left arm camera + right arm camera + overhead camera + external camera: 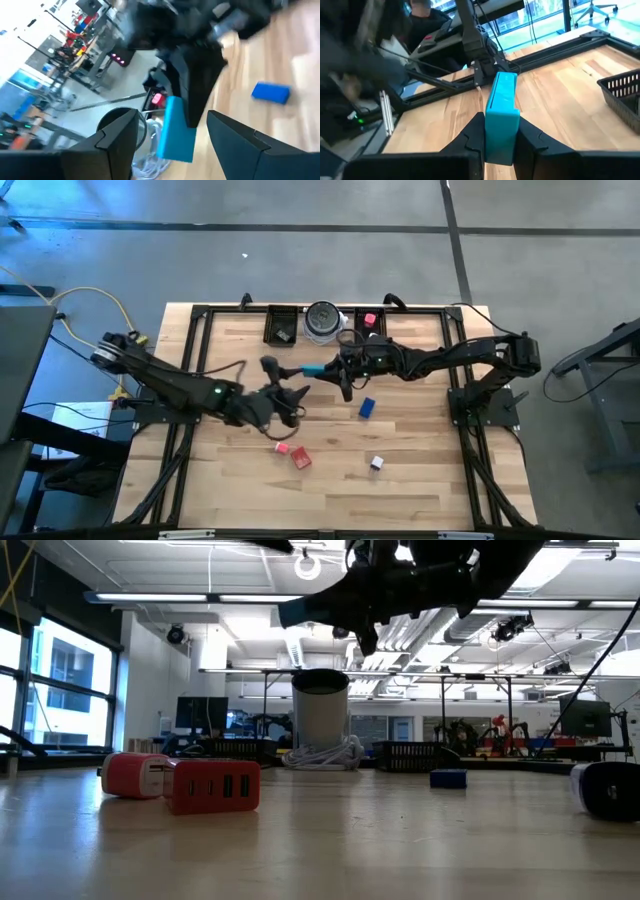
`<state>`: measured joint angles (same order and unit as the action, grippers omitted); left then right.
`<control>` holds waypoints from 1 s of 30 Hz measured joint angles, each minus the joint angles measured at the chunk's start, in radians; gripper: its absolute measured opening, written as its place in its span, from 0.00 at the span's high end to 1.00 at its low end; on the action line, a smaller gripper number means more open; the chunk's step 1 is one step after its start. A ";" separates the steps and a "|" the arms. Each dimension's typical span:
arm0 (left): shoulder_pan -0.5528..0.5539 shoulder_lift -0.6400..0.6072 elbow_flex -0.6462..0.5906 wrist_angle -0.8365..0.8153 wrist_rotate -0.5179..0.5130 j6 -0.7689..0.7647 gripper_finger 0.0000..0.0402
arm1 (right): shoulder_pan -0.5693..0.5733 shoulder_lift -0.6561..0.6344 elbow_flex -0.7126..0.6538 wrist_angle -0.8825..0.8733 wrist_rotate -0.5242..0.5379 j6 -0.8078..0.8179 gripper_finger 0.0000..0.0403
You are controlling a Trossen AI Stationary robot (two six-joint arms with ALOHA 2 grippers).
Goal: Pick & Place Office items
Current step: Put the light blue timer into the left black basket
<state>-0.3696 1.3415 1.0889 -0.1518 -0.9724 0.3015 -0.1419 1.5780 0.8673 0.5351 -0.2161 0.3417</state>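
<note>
Teal piece (501, 117) sits clamped in my right hand (335, 369), raised off the worktop (420, 480); my left hand (283, 392), just left of it, gapes released. Red pieces (293, 453) below my left hand, blue (367, 408) and white (377, 463) below my right, remain loose, so most work is left.

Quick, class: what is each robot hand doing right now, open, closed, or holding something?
Left hand: open, holding nothing, close to the teal block.
Right hand: closed on the teal block, held above the table.
</note>
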 joint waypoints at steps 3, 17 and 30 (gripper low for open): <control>-0.002 -0.077 0.000 -0.048 0.066 -0.127 0.43 | 0.018 0.000 0.000 -0.001 0.004 -0.042 0.88; 0.206 -0.196 -0.085 -0.081 0.594 -0.437 0.43 | 0.148 -0.085 0.000 -0.140 0.297 -0.344 0.88; 0.267 -0.338 -0.284 0.153 0.734 -0.483 0.43 | 0.245 -0.089 0.000 -0.191 0.523 -0.597 0.88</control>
<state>-0.1026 1.0038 0.8045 0.0015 -0.2381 -0.1816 0.1028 1.4895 0.8673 0.3443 0.3066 -0.2552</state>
